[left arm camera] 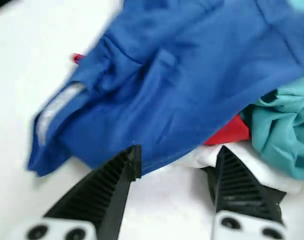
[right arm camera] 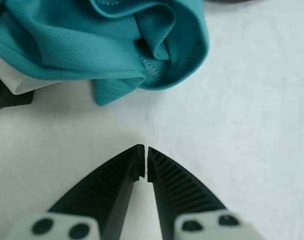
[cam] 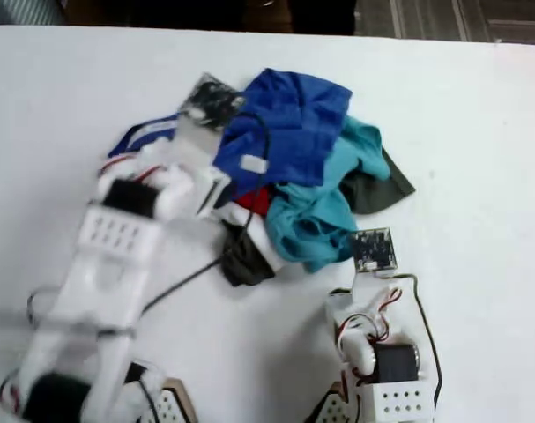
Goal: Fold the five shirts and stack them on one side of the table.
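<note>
A heap of shirts lies mid-table. On top is a blue shirt [cam: 289,123] [left arm camera: 182,85], with a teal shirt [cam: 324,216] [right arm camera: 91,40] at its near right. A dark shirt [cam: 379,187] pokes out at the right, and a red and white one [cam: 254,203] [left arm camera: 224,134] lies underneath. The blue shirt's edge with a white stripe spreads to the left. My left gripper [left arm camera: 178,152] stands open just short of the blue shirt's hem, holding nothing. My right gripper [right arm camera: 144,150] is shut and empty over bare table, a little short of the teal shirt.
The left arm [cam: 113,247] stretches from the near left corner up to the heap. The right arm [cam: 377,357] sits low at the near edge. A cable [cam: 183,282] runs across the white table [cam: 479,176], which is bare to the right and at the far side.
</note>
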